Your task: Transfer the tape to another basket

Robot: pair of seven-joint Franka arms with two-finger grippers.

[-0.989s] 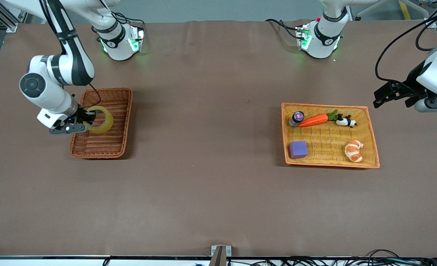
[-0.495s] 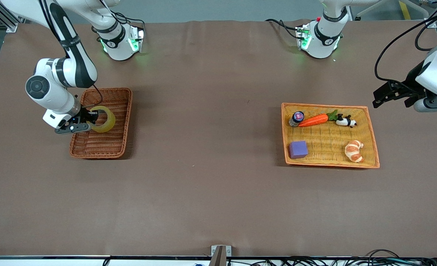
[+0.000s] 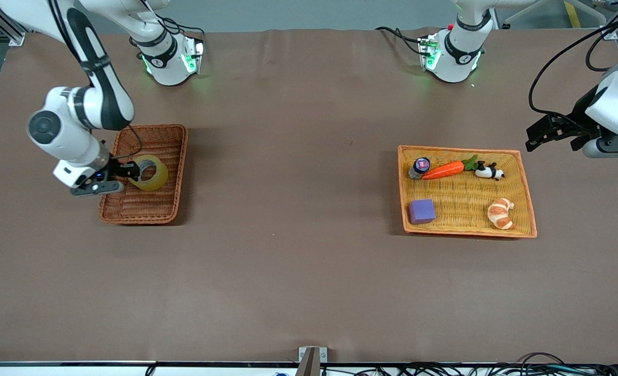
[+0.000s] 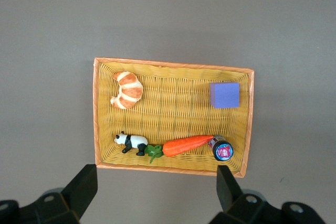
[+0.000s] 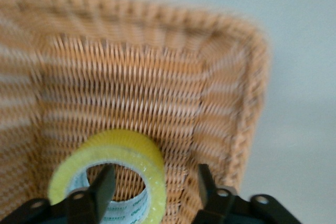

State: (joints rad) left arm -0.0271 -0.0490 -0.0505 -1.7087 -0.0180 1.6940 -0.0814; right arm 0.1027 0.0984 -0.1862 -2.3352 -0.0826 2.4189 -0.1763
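The tape (image 3: 150,173), a yellowish translucent ring, lies in the dark reddish-brown wicker basket (image 3: 179,156) at the right arm's end of the table. My right gripper (image 3: 130,171) is low over the basket and open. In the right wrist view one finger (image 5: 103,186) is inside the tape's (image 5: 132,145) hole and the other stands outside it, apart from the ring, above the basket's weave (image 5: 131,82). My left gripper (image 3: 548,132) waits open and empty in the air beside the orange tray; the left wrist view shows it (image 4: 156,190) wide apart.
The yellow-orange tray (image 3: 465,206) at the left arm's end holds a purple cube (image 3: 422,211), a carrot (image 3: 443,169), a toy panda (image 3: 489,171), a croissant (image 3: 500,213) and a small jar (image 3: 419,166). It also shows in the left wrist view (image 4: 173,103).
The right gripper has lowered the tape into the reddish-brown basket and opened; the tape has tipped from upright toward the basket floor. The left arm has barely moved.
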